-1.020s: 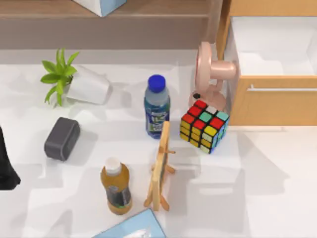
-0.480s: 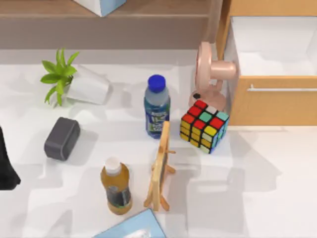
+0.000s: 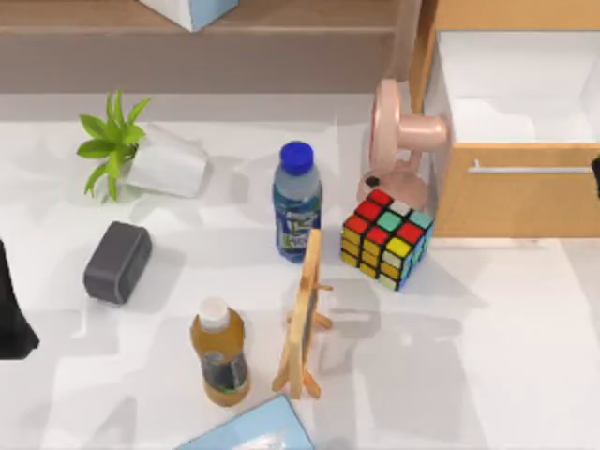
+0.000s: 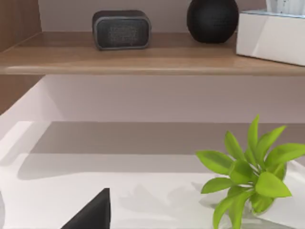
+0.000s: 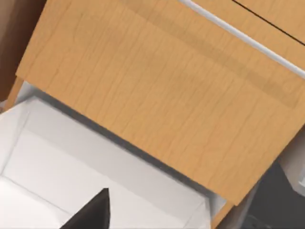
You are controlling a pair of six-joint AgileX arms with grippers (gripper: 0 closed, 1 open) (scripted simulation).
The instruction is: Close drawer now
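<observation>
The drawer [image 3: 511, 192] stands pulled open at the table's back right, with white inner walls and a thin silver bar handle [image 3: 530, 170] on its light wooden front. A dark sliver of my right arm [image 3: 596, 176] shows at the right edge, level with the handle. The right wrist view looks close onto a closed drawer's front [image 5: 157, 95] and handle, with the open drawer's white inside [image 5: 71, 157] below. My left arm [image 3: 11, 314] sits parked at the table's left edge.
A pink fan [image 3: 398, 141] and a colour cube [image 3: 386, 237] stand just left of the drawer front. Further left are a blue-capped bottle [image 3: 297, 202], a wooden stand [image 3: 305, 314], an orange bottle [image 3: 218, 352], a grey speaker [image 3: 117, 261] and a potted plant [image 3: 141, 155].
A dark part of my right arm has come into the top view at the right edge beside the handle. Shadows on the table's right side have shifted. The drawer has not moved.
</observation>
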